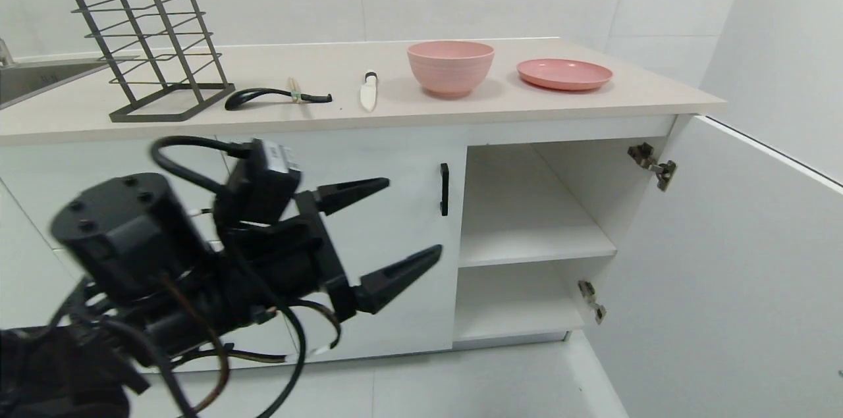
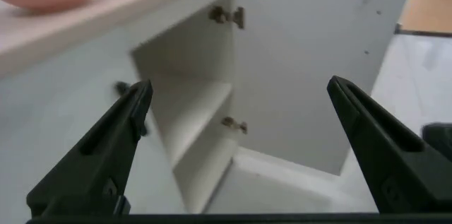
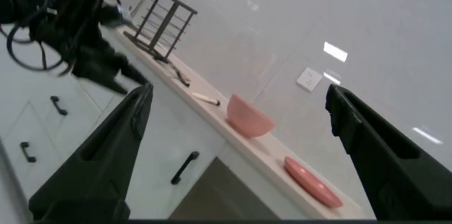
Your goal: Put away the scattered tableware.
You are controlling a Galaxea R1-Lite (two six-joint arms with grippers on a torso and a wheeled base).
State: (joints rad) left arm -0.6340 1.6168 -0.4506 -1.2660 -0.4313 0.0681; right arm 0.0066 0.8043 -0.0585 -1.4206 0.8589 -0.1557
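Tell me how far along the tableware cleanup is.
Done: the cabinet door stands open, showing its shelves. In hand: nothing; the left gripper and right gripper are both open and empty. Left: everything. The pink bowl, pink plate, knife, black spoon and chopsticks all lie on the counter.

Bowl (image 1: 450,66) + plate (image 1: 564,73) at its 3 o'clock: both plain pink. Knife (image 1: 369,92): white blade, blk handle. Ladle (image 1: 263,97) blk. Rack (image 1: 141,36) dk grey. Countertop (image 1: 276,66) plain beige. Cabinet (image 1: 382,148) white w/ blk door handle (image 1: 444,189), silver hinges (image 1: 652,166). L gripper (image 1: 414,214) blk.
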